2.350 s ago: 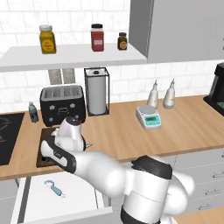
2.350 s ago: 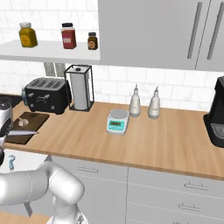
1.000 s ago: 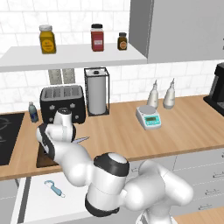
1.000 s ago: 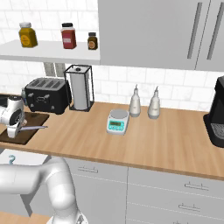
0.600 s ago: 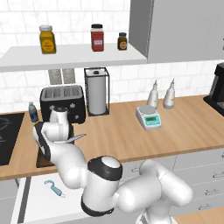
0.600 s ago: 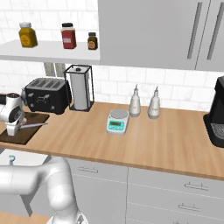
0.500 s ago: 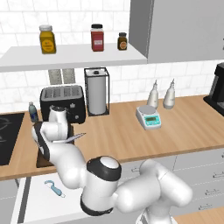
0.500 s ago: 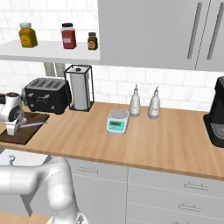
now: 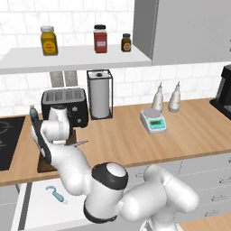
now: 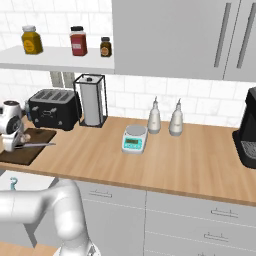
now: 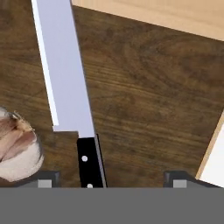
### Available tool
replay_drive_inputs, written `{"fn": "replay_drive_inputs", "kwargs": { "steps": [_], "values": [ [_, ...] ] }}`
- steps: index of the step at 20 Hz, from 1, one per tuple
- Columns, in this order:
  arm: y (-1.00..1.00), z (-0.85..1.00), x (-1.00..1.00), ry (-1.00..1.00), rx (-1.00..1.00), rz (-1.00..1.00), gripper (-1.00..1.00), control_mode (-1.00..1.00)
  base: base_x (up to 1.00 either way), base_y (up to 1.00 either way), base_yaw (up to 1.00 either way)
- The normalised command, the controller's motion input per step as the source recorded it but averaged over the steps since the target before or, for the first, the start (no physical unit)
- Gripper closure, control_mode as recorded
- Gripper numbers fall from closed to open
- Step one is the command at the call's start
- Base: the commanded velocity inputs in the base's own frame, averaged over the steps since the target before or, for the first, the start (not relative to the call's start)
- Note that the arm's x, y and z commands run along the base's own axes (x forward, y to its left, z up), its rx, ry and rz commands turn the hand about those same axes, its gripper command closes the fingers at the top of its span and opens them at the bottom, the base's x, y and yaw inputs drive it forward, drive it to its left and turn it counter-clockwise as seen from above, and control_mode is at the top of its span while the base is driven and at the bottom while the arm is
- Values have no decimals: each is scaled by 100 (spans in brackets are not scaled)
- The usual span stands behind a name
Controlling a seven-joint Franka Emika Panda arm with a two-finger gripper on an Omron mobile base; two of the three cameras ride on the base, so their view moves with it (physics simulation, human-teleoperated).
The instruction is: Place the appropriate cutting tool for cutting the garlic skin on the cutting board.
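In the hand view, the two dark finger tips of the gripper (image 11: 111,177) stand wide apart, one on each side of the black handle of the slim silver-bladed kitchen knife (image 11: 65,78), clamped on nothing. The knife lies on the dark brown wooden cutting board (image 11: 148,100), just beside the small whitish lumpy garlic bulb (image 11: 15,146). Farther off, in the right base view, the blade (image 10: 37,145) juts past the board (image 10: 22,152) over the tan wooden countertop (image 10: 150,162), before a black toaster (image 10: 52,107).
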Motion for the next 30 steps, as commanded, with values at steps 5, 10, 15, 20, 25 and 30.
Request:
{"fn": "replay_drive_inputs", "kwargs": {
  "steps": [5,10,15,20,25,30],
  "values": [
    [-21,43,-40,0,0,0,-100,-100,0,0,0],
    [-40,24,-40,0,0,0,-100,-100,0,0,0],
    [-67,11,-18,0,0,0,-100,-100,0,0,0],
    [-73,12,-3,0,0,0,-100,-100,0,0,0],
    [-80,11,-11,-3,5,-2,-100,-100,0,0,0],
    [-80,13,-15,-8,7,-4,-100,-100,0,0,0]
  ]
}}
